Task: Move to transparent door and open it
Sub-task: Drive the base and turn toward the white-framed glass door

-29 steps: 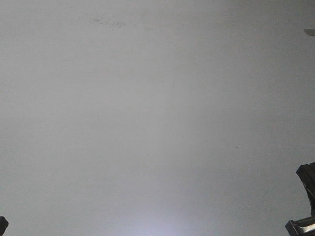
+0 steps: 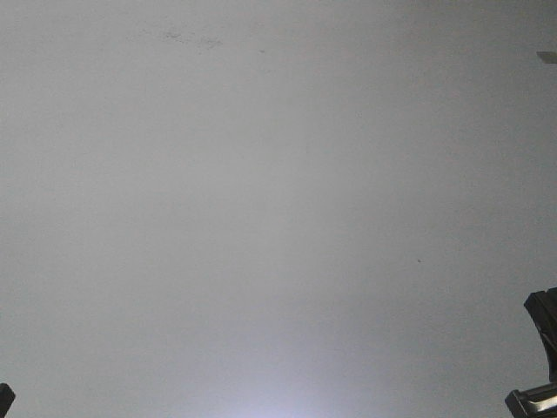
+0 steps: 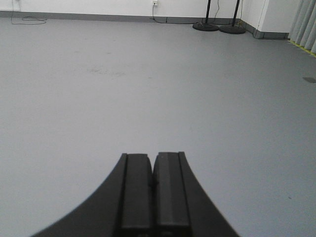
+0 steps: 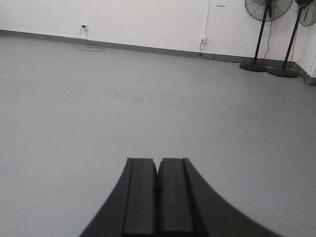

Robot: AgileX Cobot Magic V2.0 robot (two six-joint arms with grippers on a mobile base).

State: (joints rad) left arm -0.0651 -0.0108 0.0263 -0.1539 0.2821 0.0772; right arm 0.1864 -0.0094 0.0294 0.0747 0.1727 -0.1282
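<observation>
Mostly open grey floor [image 3: 148,89] in all views; transparent door not in any of them, so its position can't be told. Left gripper [image 3: 153,168] low in its wrist view, black fingers pressed together, nothing between them. Right gripper [image 4: 158,170] same: fingers closed flat against each other, holding nothing. Ahead of both, wide bare floor runs to a white wall [image 4: 148,19] with a grey baseboard [image 4: 148,48]. Two standing fans [image 4: 261,29] on round bases at far right of the wall, near the corner. Wall socket [image 4: 85,26] with a loose cable [image 4: 91,48] on the floor at far left. Pale curtain edge [image 3: 306,24] at the right border of the left wrist view. Front view is floor only, with dark robot parts [image 2: 540,357] at the lower right corner.
</observation>
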